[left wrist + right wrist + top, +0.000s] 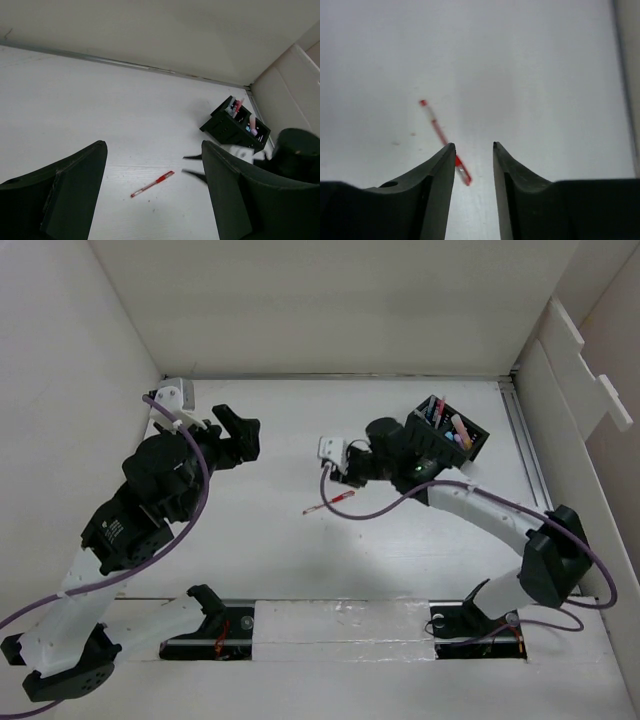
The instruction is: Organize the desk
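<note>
From above, your desk (280, 550) spreads white under both arms, with white panel walls on its far side and flanks. Your left tool (240, 433) hangs over the far left part of the desk, its jaws spread and empty. Your right tool (338, 472) sits near the middle of the desk, pointing down and to the left. From this height you cannot tell how far its jaws stand apart. A red pen (328, 503) lies flat on the desk just in front of it, apart from the fingers. A black organizer box (452, 435) stands at the far right with coloured items sticking up out of it, right behind the right arm's wrist.

In your left wrist view, the left tool (154, 147) is wide open with nothing between its fingers. Between them you see the desk (75, 100), the pen (152, 184) lying at a slant, and the organizer box (235, 125) near the far right corner. The right tool's two thin fingertips (192, 172) point toward the pen without touching it.

In your right wrist view, the right tool (473, 146) is slightly parted and grips nothing; the pen's near end shows through the gap. The pen (437, 127) lies diagonally below, part of it passing behind one finger.
</note>
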Controlling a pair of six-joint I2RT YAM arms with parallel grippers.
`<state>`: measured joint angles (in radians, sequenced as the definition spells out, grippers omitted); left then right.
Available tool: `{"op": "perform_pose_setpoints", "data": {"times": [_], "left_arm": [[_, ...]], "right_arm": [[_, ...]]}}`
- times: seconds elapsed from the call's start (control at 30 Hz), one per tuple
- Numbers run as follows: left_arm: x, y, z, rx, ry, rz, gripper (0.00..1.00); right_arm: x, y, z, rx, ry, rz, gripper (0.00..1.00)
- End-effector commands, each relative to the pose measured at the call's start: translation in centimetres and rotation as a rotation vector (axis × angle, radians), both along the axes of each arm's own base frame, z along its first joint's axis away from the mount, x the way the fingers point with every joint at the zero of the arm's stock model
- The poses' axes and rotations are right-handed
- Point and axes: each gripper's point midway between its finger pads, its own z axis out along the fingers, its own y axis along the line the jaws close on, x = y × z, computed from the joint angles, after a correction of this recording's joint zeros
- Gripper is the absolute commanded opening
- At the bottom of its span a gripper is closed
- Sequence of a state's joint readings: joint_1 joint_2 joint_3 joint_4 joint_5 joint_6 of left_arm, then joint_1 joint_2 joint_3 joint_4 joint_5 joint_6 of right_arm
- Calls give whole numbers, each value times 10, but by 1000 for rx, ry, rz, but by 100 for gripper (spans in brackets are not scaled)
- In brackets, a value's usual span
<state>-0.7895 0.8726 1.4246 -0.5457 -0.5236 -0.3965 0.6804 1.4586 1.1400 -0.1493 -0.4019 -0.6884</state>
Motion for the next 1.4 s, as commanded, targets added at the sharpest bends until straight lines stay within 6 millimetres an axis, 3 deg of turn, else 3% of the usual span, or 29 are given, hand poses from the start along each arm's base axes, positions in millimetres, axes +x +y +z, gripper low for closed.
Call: {"op": "perform_pose_setpoints", "data": {"times": [0.0, 0.07, 0.13, 0.2, 0.23, 0.27, 0.3, 0.33, 0.4, 0.47, 0.57, 0.73, 1.3, 1.37], "left_arm": [[-2, -4, 28, -53, -86, -35, 72], [-4, -6, 34, -68, -110, -55, 72], [-6, -5, 41, -80, -130, -61, 72], [-6, -5, 44, -81, -133, -66, 72], [-7, -6, 44, -78, -132, -69, 72], [-8, -7, 44, -81, -129, -76, 72], [-9, -7, 44, -84, -129, -82, 72], [-11, -5, 44, -87, -131, -85, 72], [-12, -4, 40, -95, -123, -82, 72], [-15, 1, 37, -94, -120, -71, 72], [-21, 12, 36, -95, -116, -45, 72], [-23, 17, 36, -101, -120, -34, 72], [-18, 13, 37, -73, -124, -38, 72], [-17, 12, 37, -67, -124, -37, 72]], "right_arm": [[-26, 6, -35, -215, 1, 105, 43], [-33, 23, -55, -278, 11, 168, 52], [-31, 35, -59, -312, 17, 201, 57], [-34, 44, -87, -402, 58, 242, 58], [-29, 55, -80, -409, 26, 256, 58], [-34, 63, -86, -433, 27, 285, 58], [-35, 64, -105, -486, 54, 295, 57], [-31, 72, -102, -489, 32, 302, 57], [-31, 78, -118, -522, 47, 317, 54], [-29, 84, -122, -524, 52, 328, 48], [-30, 81, -148, -580, 90, 350, 44], [-35, 76, -166, -614, 126, 369, 42], [-16, 66, -198, -614, 192, 349, 42], [-15, 63, -205, -620, 216, 360, 38]]}}
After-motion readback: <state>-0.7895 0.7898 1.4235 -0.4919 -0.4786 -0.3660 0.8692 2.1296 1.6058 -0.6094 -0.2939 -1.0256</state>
